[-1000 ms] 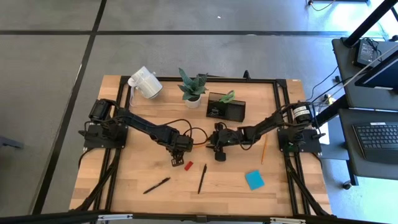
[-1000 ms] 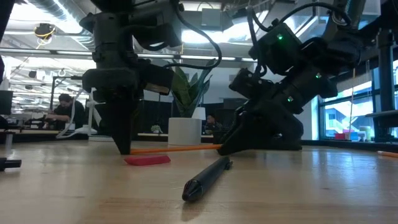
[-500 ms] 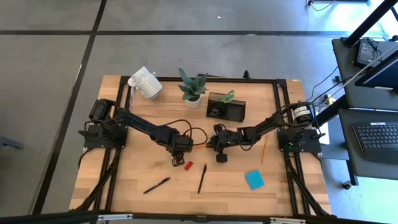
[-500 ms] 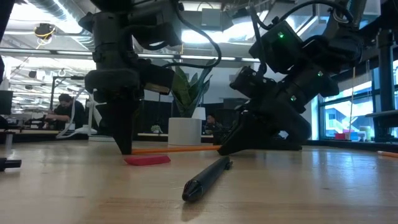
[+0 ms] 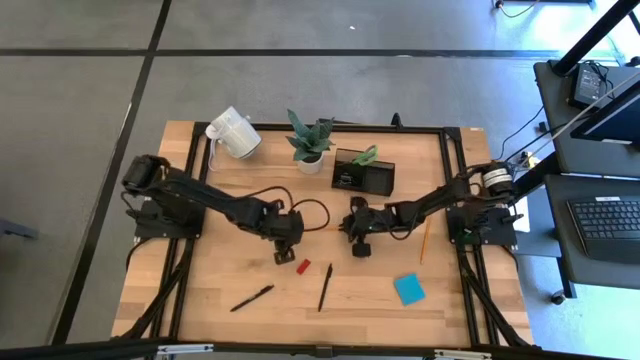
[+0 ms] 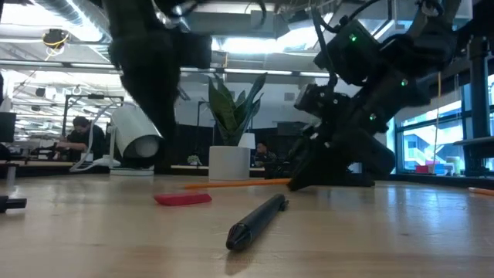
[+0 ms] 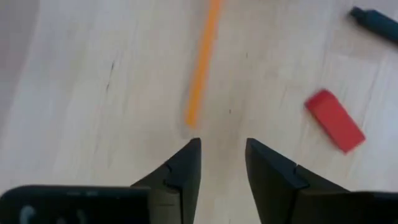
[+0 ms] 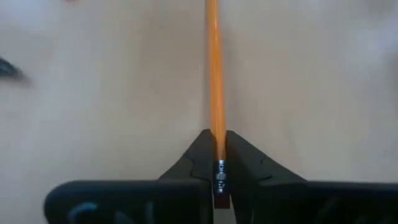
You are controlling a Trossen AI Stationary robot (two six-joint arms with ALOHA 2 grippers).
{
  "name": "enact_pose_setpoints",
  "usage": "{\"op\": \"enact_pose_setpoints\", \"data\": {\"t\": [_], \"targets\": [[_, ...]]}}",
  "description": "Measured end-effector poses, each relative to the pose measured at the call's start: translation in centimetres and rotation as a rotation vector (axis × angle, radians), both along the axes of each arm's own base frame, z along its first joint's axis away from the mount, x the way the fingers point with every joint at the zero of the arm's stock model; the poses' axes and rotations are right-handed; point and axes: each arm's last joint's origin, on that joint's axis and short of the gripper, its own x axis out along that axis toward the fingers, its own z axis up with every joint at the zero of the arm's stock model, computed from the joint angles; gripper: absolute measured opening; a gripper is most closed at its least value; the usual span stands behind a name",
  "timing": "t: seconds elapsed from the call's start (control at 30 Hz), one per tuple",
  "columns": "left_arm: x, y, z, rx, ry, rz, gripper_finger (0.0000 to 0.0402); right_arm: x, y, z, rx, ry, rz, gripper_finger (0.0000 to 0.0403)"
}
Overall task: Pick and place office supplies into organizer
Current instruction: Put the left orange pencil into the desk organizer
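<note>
The right gripper (image 8: 217, 163) is clamping the ferrule end of a long orange wooden pencil (image 8: 214, 68) near the middle of the pale wooden table (image 5: 200, 290), while the left gripper (image 7: 222, 163), fingers slightly apart and holding nothing, is hovering just beside the pencil's far tip. The low black rectangular organizer (image 5: 363, 175), with something green already sticking out of it, is sitting well apart at the table's far edge. Doing this step well probably means lifting the pencil level and clear of the left arm before swinging it to a compartment, since a grip this near the end could let it swivel. A small flat red block (image 5: 303, 266), two black pens (image 5: 325, 286) and a blue square sticky-note pad (image 5: 408, 289) are lying nearer the front edge. Beyond the table, an open workshop with ceiling ducts and large windows is showing.
</note>
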Motion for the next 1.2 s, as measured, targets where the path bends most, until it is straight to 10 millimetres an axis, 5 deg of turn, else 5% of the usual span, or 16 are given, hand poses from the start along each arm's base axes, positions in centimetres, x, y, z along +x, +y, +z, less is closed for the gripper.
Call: {"op": "enact_pose_setpoints", "data": {"t": [0.17,0.53,0.73,0.9,1.2], "targets": [[-1.4,-1.1,2.4,0.148,-0.091,0.043,0.0124,-1.2,-0.6,2.8,-0.144,0.058,-0.069,0.0027],[-2.4,-1.6,0.4,0.200,0.041,0.183,0.0108,-2.1,-1.9,15.4,-0.617,0.295,-0.101,0.0027],[-1.9,-1.7,-1.0,0.210,0.082,0.179,0.0102,-2.9,-4.3,20.9,-0.709,0.481,-0.114,0.0027],[-1.7,-1.9,-1.7,0.198,0.114,0.171,0.0102,-4.0,-6.5,22.6,-0.708,0.592,-0.134,0.0027],[-1.7,-1.8,-1.7,0.195,0.115,0.174,0.0100,-3.4,-9.9,21.0,-0.639,0.683,-0.146,0.0027]]}}
